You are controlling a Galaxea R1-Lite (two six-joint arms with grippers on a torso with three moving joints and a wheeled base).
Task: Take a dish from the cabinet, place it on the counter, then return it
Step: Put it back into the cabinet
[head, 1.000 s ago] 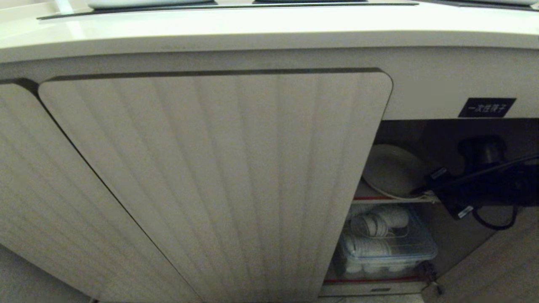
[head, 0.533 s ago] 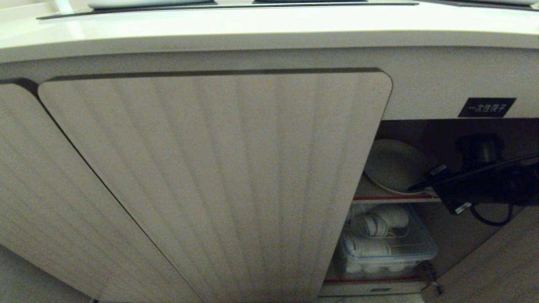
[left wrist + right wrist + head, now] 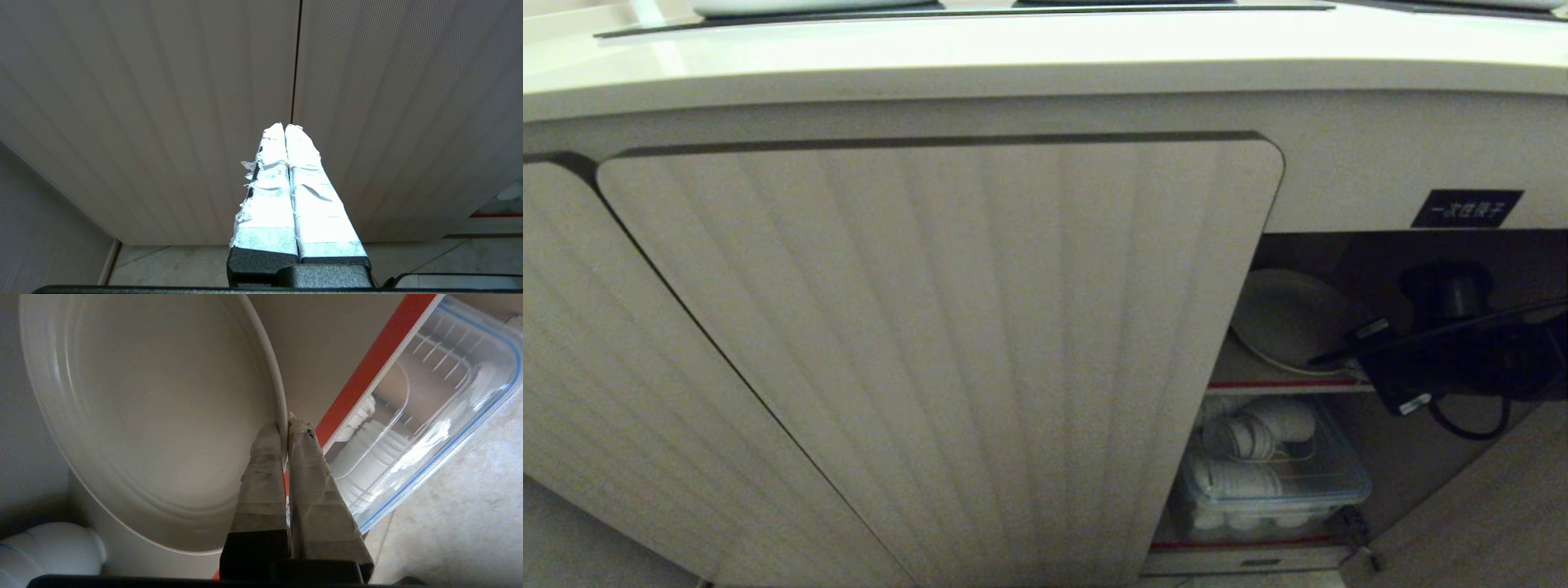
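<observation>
Two ribbed beige doors fill most of the head view, the larger door [image 3: 947, 351] running from the upper left to the lower middle of the frame and a second door [image 3: 596, 343] at the left edge; above them the glossy cream counter [image 3: 1013, 49] crosses the top of the frame, with black glass panels [image 3: 964, 10] set into it along the upper edge; a small black label [image 3: 1466, 208] with white characters sits at the upper right, just over the open part of the cabinet [image 3: 1339, 188]; inside, at the right of the frame, the dish [image 3: 1290, 318] stands tilted above the red-edged shelf [image 3: 1282, 384], and its rim is pinched by the right gripper [image 3: 1331, 357], whose taped fingers [image 3: 265, 465] are clamped on the plate edge in the right wrist view; below the shelf a clear plastic box [image 3: 1274, 482] with a blue-edged lid holds stacked white items; a white pipe [image 3: 49, 547] shows at the lower left of the right wrist view; pale speckled floor [image 3: 461, 522] lies at its lower right; the left gripper [image 3: 284, 127] hangs before the closed doors, its taped fingers pressed together on nothing, with grey floor tiles [image 3: 175, 265] at the bottom of its view.
</observation>
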